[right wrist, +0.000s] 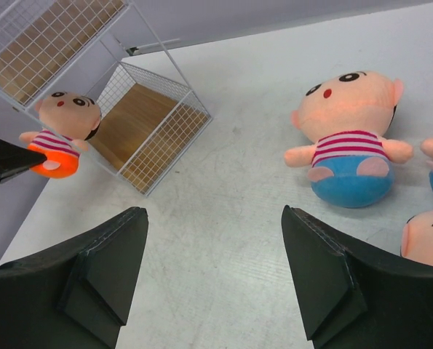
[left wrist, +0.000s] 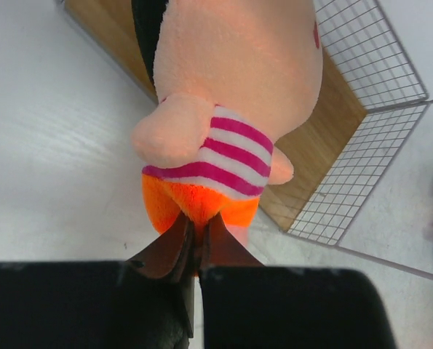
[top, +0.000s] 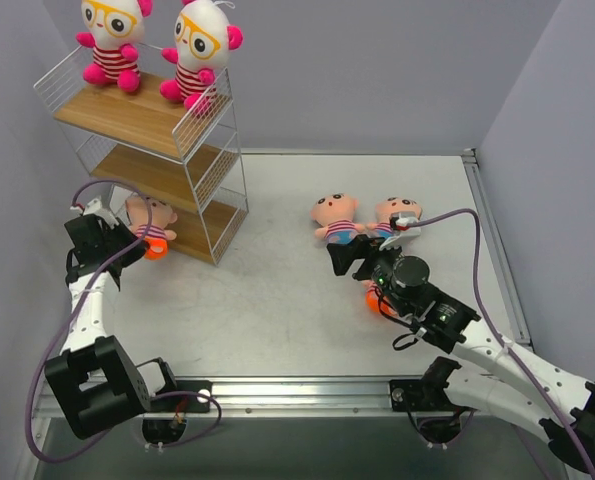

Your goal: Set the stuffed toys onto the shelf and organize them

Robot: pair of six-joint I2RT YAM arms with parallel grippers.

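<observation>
Left gripper [left wrist: 196, 243]: clamped tight on the orange seat of a peach-skinned plush doll in a pink-and-white striped shirt [left wrist: 231, 109]. It's a thin pinch on fabric only, nothing around the body.

Doll position: off the table, just beside the low open corner of the three-tier white wire-mesh shelf with wooden boards [top: 217, 172], level with the bottom tier. It isn't on a board yet.

Axis: the long axis runs straight out from the jaws, seat at the claw and head at the far end toward the shelf. In the right wrist view its face points away from the shelf, out over the table.

My read is this step is seating it on the bottom board. Doing it well:
- carry the seat over the board edge before lowering, since the head is the bulky end and likely to snag the mesh
- keep the face outward
- let go only once the seat bears on wood, because the pinch is shallow and the plush may tip

Right gripper [right wrist: 212, 218]: jaws wide, empty, hanging over the table well apart from the shelf. A blue-bottomed striped doll [right wrist: 351, 138] lies face-up ahead of it.

Shelf top tier: two white-headed dolls with yellow glasses [top: 112, 40] seated side by side.
</observation>
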